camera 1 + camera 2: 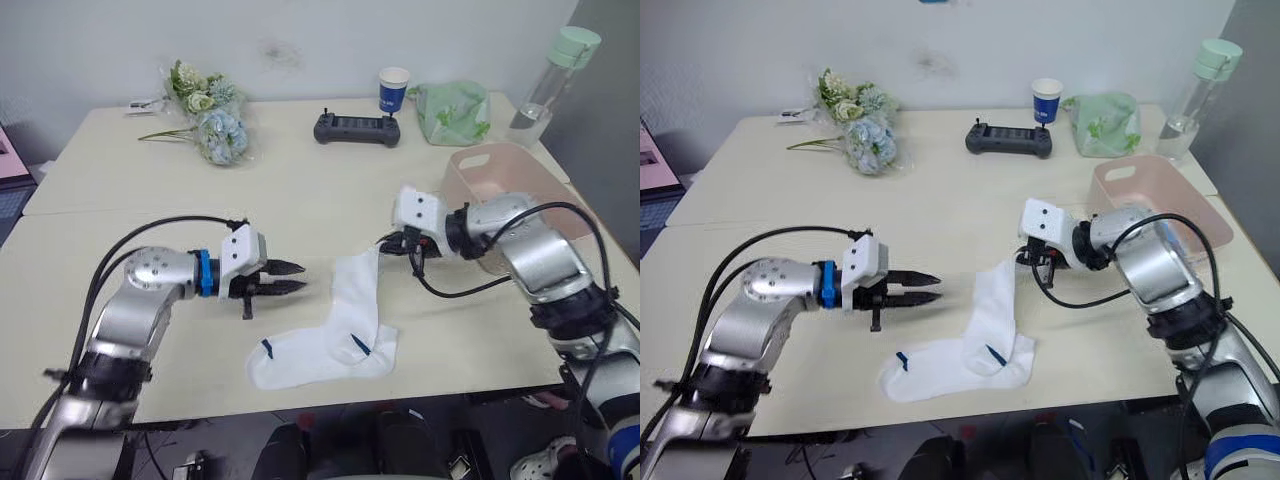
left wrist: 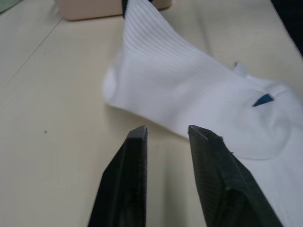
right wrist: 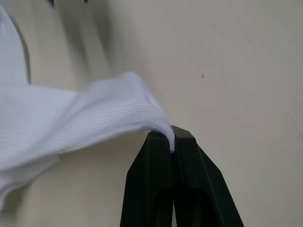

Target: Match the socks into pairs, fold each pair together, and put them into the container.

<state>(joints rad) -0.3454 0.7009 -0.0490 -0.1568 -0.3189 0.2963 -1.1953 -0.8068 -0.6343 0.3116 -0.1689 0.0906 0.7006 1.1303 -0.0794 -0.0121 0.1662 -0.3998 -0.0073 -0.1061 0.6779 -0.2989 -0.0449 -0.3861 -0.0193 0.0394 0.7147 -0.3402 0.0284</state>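
- Two white socks [image 1: 330, 340] lie overlapped near the front edge of a pale surface [image 1: 150, 190], midway between the robot's two arms.
- One sock lies flat, running sideways; the other crosses it at the foot, and its cuff rises toward the right gripper [image 3: 172, 142].
- The right gripper's jaws are clamped together on the rim of that cuff, lifting it off the surface while the rest of the sock trails down.
- The left gripper [image 1: 285, 277] hovers low, just beside the socks on the robot's left, touching nothing; its jaws stand slightly apart.
- The pink tub [image 1: 500, 170] sits behind the right arm, well apart from the socks; what shows of its inside looks empty.
- The step in hand appears to be lifting the upper sock off the lower one.
- To do it well, the right arm likely needs to lift the upper sock clear and lay it out in line with the lower one, keeping the pinch firm so the thin fabric does not slip.
- The left gripper would best take the toe end of the held sock, so it does not drag across the surface.
- Both layers should line up before either gripper releases.
- At the far edge sit a bunch of flowers [image 1: 205, 110], a black controller [image 1: 357, 128], a paper cup [image 1: 394, 88], a green cloth bag [image 1: 452, 110] and a water bottle [image 1: 553, 80].
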